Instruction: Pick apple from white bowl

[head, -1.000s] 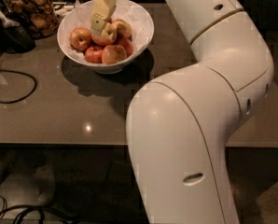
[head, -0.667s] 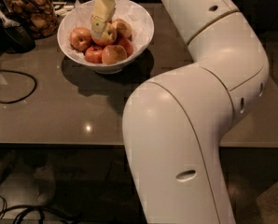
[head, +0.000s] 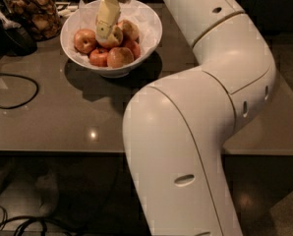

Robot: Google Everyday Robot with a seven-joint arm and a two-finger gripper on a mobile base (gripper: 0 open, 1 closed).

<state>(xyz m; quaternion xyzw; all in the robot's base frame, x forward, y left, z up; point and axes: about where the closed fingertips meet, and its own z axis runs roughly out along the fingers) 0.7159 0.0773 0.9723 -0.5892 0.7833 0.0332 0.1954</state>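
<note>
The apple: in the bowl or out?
In: the apple lies inside the white bowl, with the gripper directly over it.

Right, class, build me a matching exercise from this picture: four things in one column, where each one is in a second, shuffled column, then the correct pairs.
Things:
1 gripper
2 white bowl
3 jar
4 black cable

Places:
A looped at the left edge of the table
B back left corner, left of the bowl
C on the table, right of the jar
D above the apples in the bowl

Pairs: 1-D, 2-C, 3-B, 4-A
</note>
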